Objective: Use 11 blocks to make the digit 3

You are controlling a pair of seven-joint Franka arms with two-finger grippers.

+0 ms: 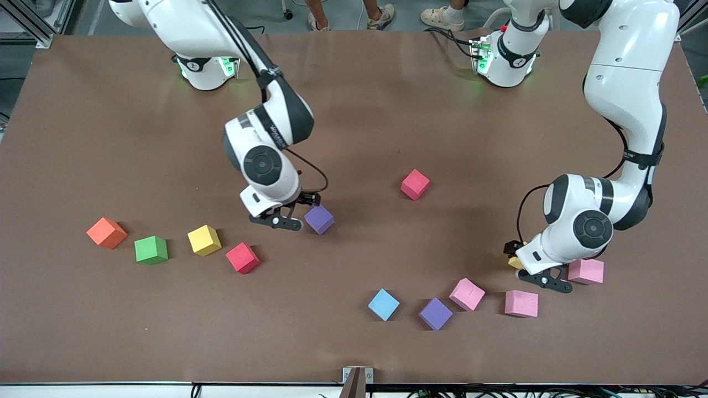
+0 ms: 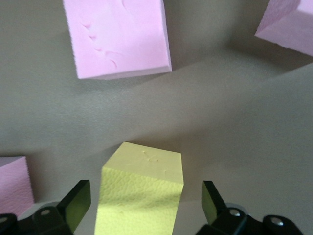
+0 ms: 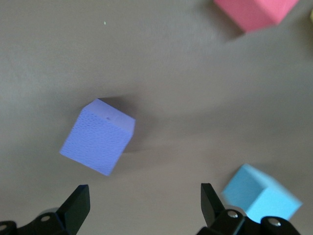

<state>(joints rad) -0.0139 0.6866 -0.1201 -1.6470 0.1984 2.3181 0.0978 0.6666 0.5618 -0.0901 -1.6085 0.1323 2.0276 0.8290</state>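
Clock reference: the bench (image 1: pixel 354 110) is read as a dial, with 12 o'clock at the robot bases and 6 o'clock at the front camera edge.

**Left claw** (image 1: pixel 547 281): low over the bench at about 4 o'clock. Its fingers (image 2: pixel 76 200) stand wide apart. The pale yellow block (image 2: pixel 142 191) sits on the bench between them, with a gap on each side. Nothing is gripped.

**Right claw** (image 1: pixel 276 220): well above the bench at about 9 o'clock, close to centre. Its fingers (image 3: pixel 78 203) are spread wide and hold nothing. The central purple block (image 1: pixel 319 219) rests on the bench below the fingertips, not between them.

**Blocks:** all lie singly on the bench, with no two touching and no numeral formed.

- 8 to 9 o'clock, in a loose row running from the bench's outer side toward centre:
  - orange cube (image 1: pixel 106 232)
  - green block (image 1: pixel 151 249)
  - yellow block (image 1: pixel 204 240)
  - lower red block (image 1: pixel 243 257)
- Near centre, slightly toward 2 o'clock: upper red block (image 1: pixel 415 184), well apart from the others.
- 5 to 6 o'clock, in a shallow arc:
  - light blue block (image 1: pixel 383 304)
  - lower purple block (image 1: pixel 435 313)
  - tilted pink block (image 1: pixel 467 293)
  - square pink block (image 1: pixel 521 303)
- 4 o'clock: outer pink block (image 1: pixel 586 271), just beside the left claw and partly covered by the left arm's wrist in the front view.
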